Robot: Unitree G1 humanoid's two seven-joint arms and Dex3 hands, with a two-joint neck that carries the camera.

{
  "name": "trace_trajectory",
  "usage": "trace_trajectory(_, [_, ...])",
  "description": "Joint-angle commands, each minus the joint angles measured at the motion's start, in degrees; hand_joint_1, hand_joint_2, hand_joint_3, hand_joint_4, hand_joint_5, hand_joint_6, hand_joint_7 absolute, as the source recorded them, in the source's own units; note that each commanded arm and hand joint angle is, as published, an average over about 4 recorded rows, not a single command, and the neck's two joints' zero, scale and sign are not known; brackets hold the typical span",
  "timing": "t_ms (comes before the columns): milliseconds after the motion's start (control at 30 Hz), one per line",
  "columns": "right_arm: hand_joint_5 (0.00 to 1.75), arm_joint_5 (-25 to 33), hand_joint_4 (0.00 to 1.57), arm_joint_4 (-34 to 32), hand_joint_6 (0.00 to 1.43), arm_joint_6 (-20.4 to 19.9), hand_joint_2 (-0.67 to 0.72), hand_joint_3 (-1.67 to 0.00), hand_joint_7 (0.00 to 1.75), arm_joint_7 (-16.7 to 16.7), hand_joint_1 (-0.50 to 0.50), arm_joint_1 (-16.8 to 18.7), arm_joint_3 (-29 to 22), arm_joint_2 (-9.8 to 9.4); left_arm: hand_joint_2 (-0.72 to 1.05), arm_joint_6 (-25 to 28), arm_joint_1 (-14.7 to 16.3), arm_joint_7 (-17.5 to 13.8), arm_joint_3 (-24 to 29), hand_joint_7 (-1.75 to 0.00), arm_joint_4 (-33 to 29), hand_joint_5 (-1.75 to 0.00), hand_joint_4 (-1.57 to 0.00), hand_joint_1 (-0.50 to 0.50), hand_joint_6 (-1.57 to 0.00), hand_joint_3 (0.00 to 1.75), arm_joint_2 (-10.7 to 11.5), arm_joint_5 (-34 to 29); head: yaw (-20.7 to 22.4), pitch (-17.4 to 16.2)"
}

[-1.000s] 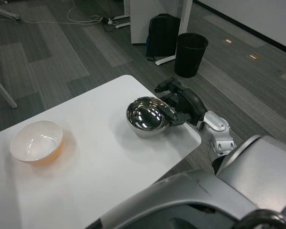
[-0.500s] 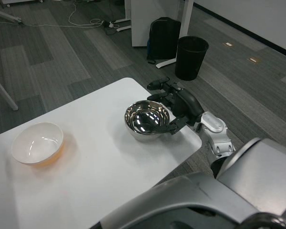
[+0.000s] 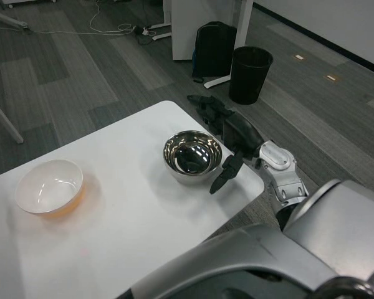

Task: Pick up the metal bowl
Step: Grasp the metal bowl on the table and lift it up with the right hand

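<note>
Table [image 3: 131,205] white, carrying both bowls. Metal bowl [image 3: 192,156] resting upright near the far right corner, mouth facing up; round, so no long axis to speak of. White bowl [image 3: 49,186] well apart toward the left edge, also mouth up. Right hand [image 3: 232,138] just beside the metal bowl on its right, fingers [image 3: 224,175] spread wide and holding nothing, one reaching past the far rim, another down beside the near rim. Not yet gripped, not yet lifted: closing on the rim and raising both left to do. Left hand out of view.
</note>
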Motion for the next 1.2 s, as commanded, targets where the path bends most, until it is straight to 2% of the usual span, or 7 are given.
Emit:
trace_trajectory(33, [0.00,-4.33,0.00,-1.13,0.00,1.29,0.28,-0.16,0.30,-0.20,-0.33,0.94,0.68,-0.45,-0.64,-0.24,-0.52,-0.16,0.01,0.00,-0.22,0.00,0.00,-0.50,0.00,0.02,0.13,-0.28,-0.06,-0.32])
trace_trajectory(367, [0.00,-10.10,0.00,2.91,0.00,-3.48,0.28,-0.16,0.37,-2.49,-0.33,0.87,4.54,-0.52,-0.64,-0.22,-1.14,-0.16,-0.57,0.00,-0.24,0.00,0.00,-0.50,0.00,0.00,0.04,-0.19,-0.26,-0.80])
trace_trajectory(733, [0.00,-6.79,0.00,12.91,0.00,-15.85,0.12,-0.22,0.54,-8.77,-0.38,-1.90,8.68,-0.54,-0.64,-0.19,-1.01,-0.16,-0.61,0.00,-0.33,0.00,0.00,-0.50,0.00,0.02,-0.09,-0.17,0.64,-1.58])
trace_trajectory(933, [0.00,-2.48,0.00,18.32,0.00,-20.11,0.00,-0.26,0.79,-10.71,-0.42,-3.24,11.99,-0.91,-0.64,-0.13,-0.85,-0.16,-0.57,0.00,-0.33,0.00,0.00,-0.50,0.00,0.00,-0.11,-0.21,1.53,-1.89])
trace_trajectory(1033, [0.17,-1.54,0.04,19.92,0.04,-21.30,-0.10,-0.38,1.10,-11.28,-0.45,-3.90,13.42,-1.18,-0.64,-0.13,-0.74,-0.16,-0.57,0.00,-0.33,0.00,0.00,-0.50,0.00,0.00,-0.14,-0.17,1.75,-2.05])
trace_trajectory(1133, [0.61,-0.77,0.22,21.02,0.36,-22.07,-0.21,-0.48,1.43,-11.65,-0.46,-4.45,14.28,-1.49,-0.64,-0.13,-0.68,-0.16,-0.59,0.00,-0.33,0.00,0.00,-0.50,0.00,0.00,-0.14,-0.12,1.83,-2.12])
trace_trajectory(1200, [0.85,-0.30,0.34,21.59,0.59,-22.42,-0.24,-0.56,1.52,-11.94,-0.46,-4.71,14.87,-1.71,-0.64,-0.13,-0.63,-0.16,-0.61,0.00,-0.33,0.00,0.00,-0.50,0.00,0.00,-0.16,-0.12,1.95,-2.10])
